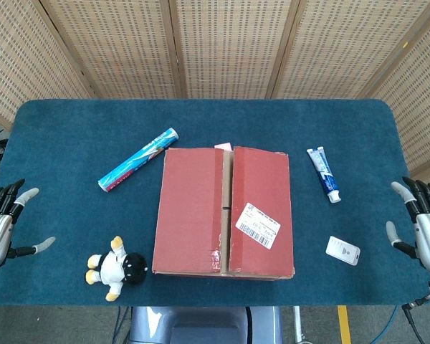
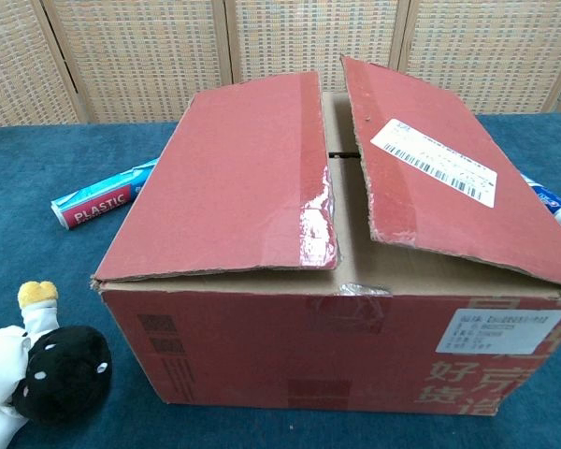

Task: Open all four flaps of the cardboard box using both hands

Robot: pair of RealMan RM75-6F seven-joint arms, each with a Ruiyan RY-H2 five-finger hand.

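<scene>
A red cardboard box stands mid-table near the front edge. Its two long top flaps, left flap and right flap, lie nearly closed with a narrow gap between them; the right one bears a white label. The inner flaps are mostly hidden beneath. My left hand hovers at the table's left edge, fingers spread, holding nothing. At the right edge my right hand is likewise spread and empty. Both are far from the box and absent from the chest view.
A blue tube-shaped pack lies left of the box. A toothpaste tube and a small white device lie to its right. A black-and-white plush toy sits at the box's front left corner.
</scene>
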